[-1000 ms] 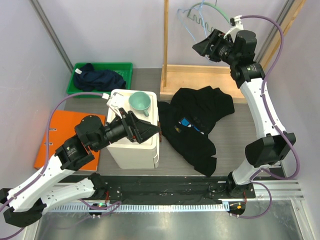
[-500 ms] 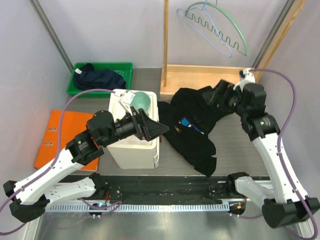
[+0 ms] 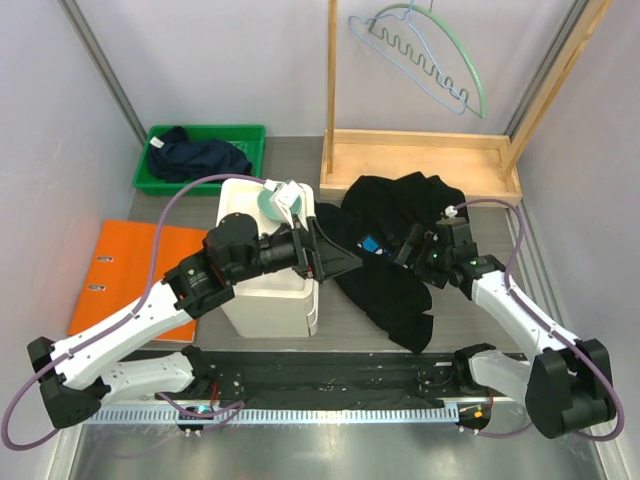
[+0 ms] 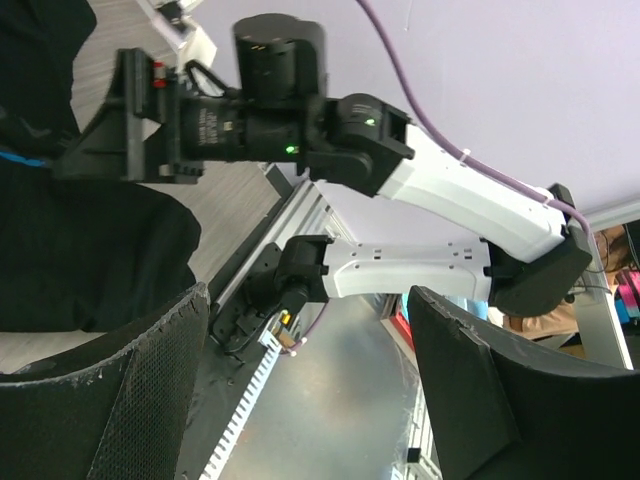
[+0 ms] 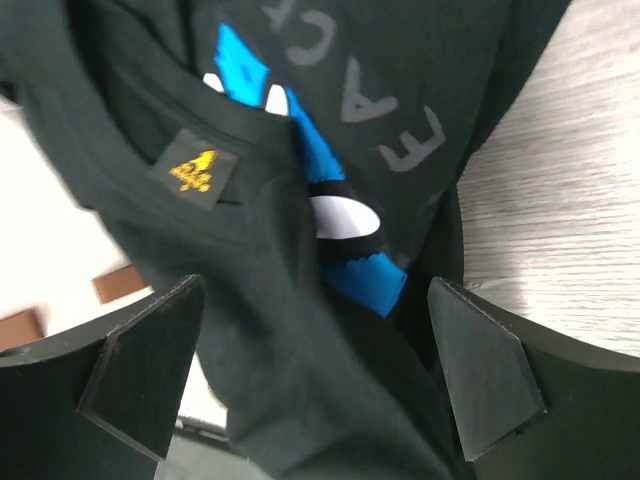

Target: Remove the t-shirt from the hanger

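The black t-shirt (image 3: 385, 215) with a blue print lies crumpled on the table, off the hangers. A green hanger (image 3: 452, 45) and a pale wire hanger (image 3: 415, 62) hang bare on the wooden rack at the back. My right gripper (image 3: 412, 250) is open and low over the shirt's middle. In the right wrist view it (image 5: 315, 290) is open just above the shirt's collar label and print (image 5: 350, 200). My left gripper (image 3: 345, 262) is open at the shirt's left edge. In the left wrist view it (image 4: 310, 295) is open and empty, with the shirt (image 4: 70, 250) at the left.
A white box (image 3: 265, 290) with a teal cup (image 3: 268, 200) stands under the left arm. A green bin (image 3: 160, 180) with a dark garment is at the back left. An orange binder (image 3: 125, 265) lies at the left. The rack's wooden tray (image 3: 420, 165) and post (image 3: 330, 90) stand behind the shirt.
My right arm has come down from the hangers to just above the shirt on the table. My left gripper has moved right towards the shirt's edge. The hangers have swung down.
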### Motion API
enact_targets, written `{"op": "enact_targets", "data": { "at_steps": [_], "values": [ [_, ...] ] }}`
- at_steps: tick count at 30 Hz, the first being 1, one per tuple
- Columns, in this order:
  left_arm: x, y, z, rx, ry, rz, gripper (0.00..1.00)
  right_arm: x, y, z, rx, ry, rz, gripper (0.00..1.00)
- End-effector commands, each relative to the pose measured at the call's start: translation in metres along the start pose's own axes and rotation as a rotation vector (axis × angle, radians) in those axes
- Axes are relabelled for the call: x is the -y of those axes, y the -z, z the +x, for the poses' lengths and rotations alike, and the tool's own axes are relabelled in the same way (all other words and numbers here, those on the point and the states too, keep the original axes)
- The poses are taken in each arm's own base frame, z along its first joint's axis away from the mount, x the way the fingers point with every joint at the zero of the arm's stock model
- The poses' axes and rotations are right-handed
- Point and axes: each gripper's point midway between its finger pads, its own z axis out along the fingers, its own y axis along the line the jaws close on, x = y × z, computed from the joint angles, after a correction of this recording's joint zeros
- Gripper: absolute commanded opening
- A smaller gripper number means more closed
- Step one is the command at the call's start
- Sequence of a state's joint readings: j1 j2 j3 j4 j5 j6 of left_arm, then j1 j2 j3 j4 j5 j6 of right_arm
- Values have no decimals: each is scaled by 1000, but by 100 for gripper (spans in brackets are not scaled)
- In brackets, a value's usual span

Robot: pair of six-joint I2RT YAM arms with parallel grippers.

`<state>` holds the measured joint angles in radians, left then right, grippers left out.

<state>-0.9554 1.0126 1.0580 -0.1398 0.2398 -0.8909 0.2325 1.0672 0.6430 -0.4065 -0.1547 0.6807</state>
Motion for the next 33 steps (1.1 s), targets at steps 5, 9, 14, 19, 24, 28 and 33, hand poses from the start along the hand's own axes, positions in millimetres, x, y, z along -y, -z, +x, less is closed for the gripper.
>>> {"op": "enact_targets", "data": {
  "at_steps": [5,9,14,19,24,28,33],
  "values": [
    [34,1,-17,37,-23,109,80,-12,-41,19,-9,-84,-14,94],
    [35,1,-15,30,-23,113,80,-26,-41,26,-31,-43,-57,66],
    [47,-2,-15,12,-59,147,80,-40,-21,22,-29,4,-112,25],
    [80,-16,-6,-47,-187,226,84,-79,32,-5,53,75,-242,7],
    [76,-26,-9,26,-447,125,91,-140,117,-55,216,131,-407,1],
    [54,-36,-18,83,-588,-16,96,-176,163,-85,260,151,-457,1],
    [22,-44,-28,128,-745,-191,100,-226,218,-114,316,166,-594,1]
  ]
}}
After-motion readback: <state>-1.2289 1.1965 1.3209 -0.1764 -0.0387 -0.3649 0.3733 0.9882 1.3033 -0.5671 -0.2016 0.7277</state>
